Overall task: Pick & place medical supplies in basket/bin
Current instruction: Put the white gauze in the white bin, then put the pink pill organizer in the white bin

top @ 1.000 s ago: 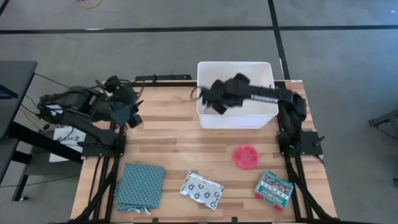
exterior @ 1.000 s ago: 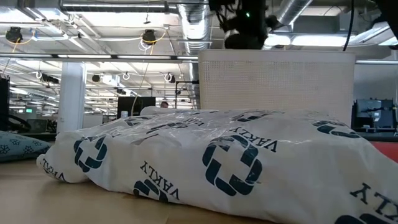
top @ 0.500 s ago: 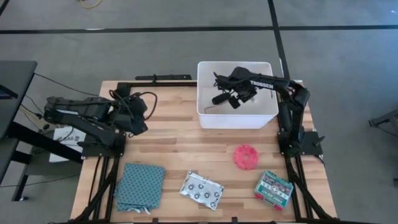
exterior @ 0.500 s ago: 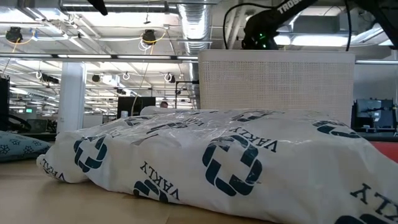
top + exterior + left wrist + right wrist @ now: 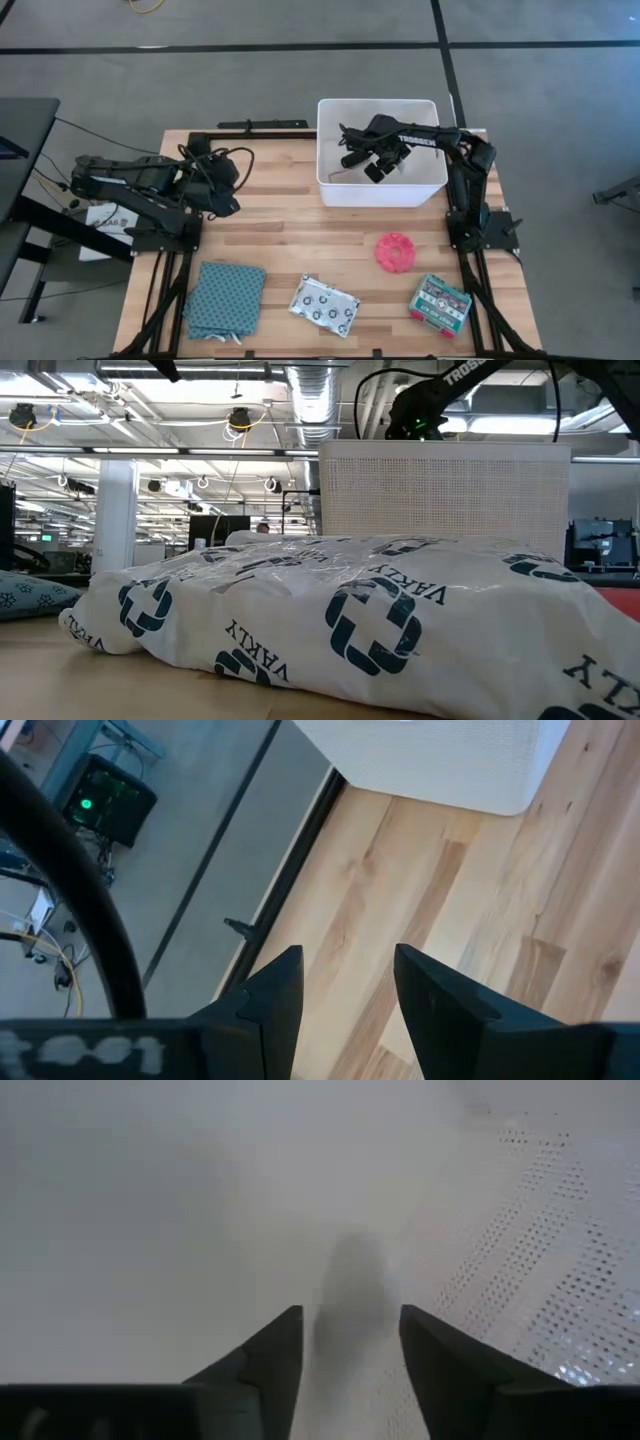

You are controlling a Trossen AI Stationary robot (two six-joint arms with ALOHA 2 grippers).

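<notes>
- The white tub [image 5: 380,190] stands at the far side of the tabletop [image 5: 280,225], right of its middle; in the low view its perforated wall [image 5: 445,490] rises behind the other things.
- The right end effector [image 5: 352,160] hangs inside the tub, toward its left part, with the arm reaching in from the right; the right wrist view shows its fingers [image 5: 270,1365] parted with nothing between them, facing the tub's pale inner wall.
- The left end effector [image 5: 225,190] waits high over the tabletop's left edge, well apart from the tub; its fingers [image 5: 275,1000] stand open and empty above bare wood.
- The pink spiky ball [image 5: 394,252] lies on the tabletop in front of the tub, apart from it.
- The green-and-red box [image 5: 440,301] sits near the front right corner.
- The silvery dotted packet [image 5: 324,306] lies at the front, about the middle; it fills the near part of the low view [image 5: 330,610].
- A blue patterned pouch [image 5: 225,300] lies at the front left.
</notes>
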